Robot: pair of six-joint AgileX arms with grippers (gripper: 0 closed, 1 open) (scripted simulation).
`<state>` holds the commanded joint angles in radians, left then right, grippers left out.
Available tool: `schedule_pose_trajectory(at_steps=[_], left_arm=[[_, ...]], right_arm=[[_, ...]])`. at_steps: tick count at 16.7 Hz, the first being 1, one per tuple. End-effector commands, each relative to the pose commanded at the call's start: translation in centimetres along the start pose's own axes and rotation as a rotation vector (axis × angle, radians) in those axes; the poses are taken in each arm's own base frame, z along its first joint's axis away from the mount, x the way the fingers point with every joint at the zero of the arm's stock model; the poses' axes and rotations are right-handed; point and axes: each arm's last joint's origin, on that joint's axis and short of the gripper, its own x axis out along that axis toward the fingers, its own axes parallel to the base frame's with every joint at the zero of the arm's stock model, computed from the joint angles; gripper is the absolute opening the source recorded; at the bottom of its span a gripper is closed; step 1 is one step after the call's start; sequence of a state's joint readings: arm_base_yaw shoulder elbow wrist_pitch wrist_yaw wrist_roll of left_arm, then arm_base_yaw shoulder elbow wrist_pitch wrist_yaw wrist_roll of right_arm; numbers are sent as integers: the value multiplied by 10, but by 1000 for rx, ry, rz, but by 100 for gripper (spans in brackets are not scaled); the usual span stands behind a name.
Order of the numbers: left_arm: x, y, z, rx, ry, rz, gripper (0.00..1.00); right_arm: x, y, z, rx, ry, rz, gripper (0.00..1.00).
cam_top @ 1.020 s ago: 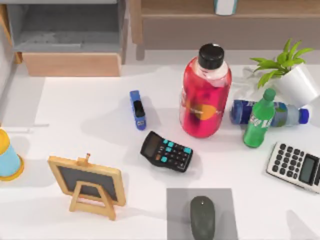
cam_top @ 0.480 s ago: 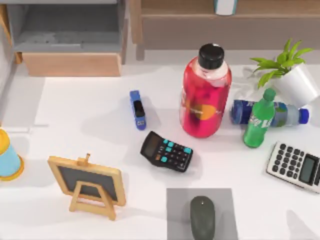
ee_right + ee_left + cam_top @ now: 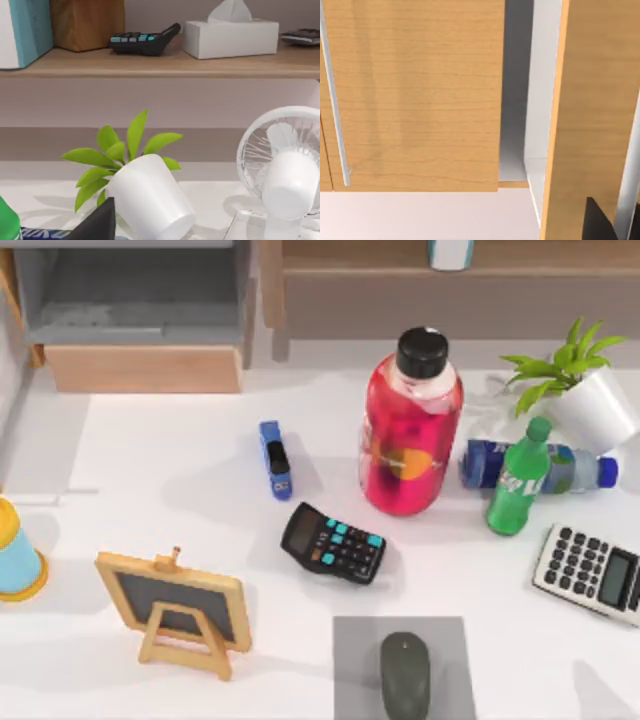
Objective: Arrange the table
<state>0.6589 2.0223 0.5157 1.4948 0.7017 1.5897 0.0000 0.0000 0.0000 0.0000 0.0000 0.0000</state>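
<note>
- The white bench [image 3: 180, 470] spread across the top view, wider than everything standing on it
- A big red bottle with a black cap [image 3: 411, 425] stood upright near the middle, a blue stapler [image 3: 275, 459] to its left
- A black calculator with teal keys [image 3: 333, 543] lay in front of the red bottle, apart from it
- At the right, a green bottle [image 3: 518, 480] stood in front of a blue bottle lying on its side [image 3: 570, 466]
- A white pot with a green plant [image 3: 590, 400] leaned tilted at the right edge; a grey calculator [image 3: 590, 573] lay nearer the front
- A dark mouse [image 3: 404, 672] rested on a grey mat [image 3: 355, 660] at the front edge
- A small wood-framed chalkboard on an easel [image 3: 180, 608] stood at front left, a blue and yellow cup [image 3: 17, 555] at the left edge
- My right wrist view showed a white fan [image 3: 280, 170] beside the plant pot, and a tissue box [image 3: 230, 35] on a wooden shelf [image 3: 165, 62]
- My left wrist view faced light-wood cabinet panels [image 3: 415, 95]
- I could not tell how either pincer stood, left or right
</note>
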Motion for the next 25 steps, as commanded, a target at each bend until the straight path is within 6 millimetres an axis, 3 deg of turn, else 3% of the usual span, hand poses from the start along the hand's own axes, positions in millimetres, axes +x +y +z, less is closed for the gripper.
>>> schedule_pose_trajectory(at_steps=[8, 16, 22, 25], left_arm=[[3, -3, -2, -13, 11, -13, 0], [60, -4, 0, -17, 1, -16, 0], [63, -5, -4, -18, 18, -19, 0], [81, -5, -6, -17, 17, -20, 0]], right_arm=[[0, 0, 0, 0, 0, 0, 100], [0, 0, 0, 0, 0, 0, 100], [0, 0, 0, 0, 0, 0, 100], [0, 0, 0, 0, 0, 0, 100]])
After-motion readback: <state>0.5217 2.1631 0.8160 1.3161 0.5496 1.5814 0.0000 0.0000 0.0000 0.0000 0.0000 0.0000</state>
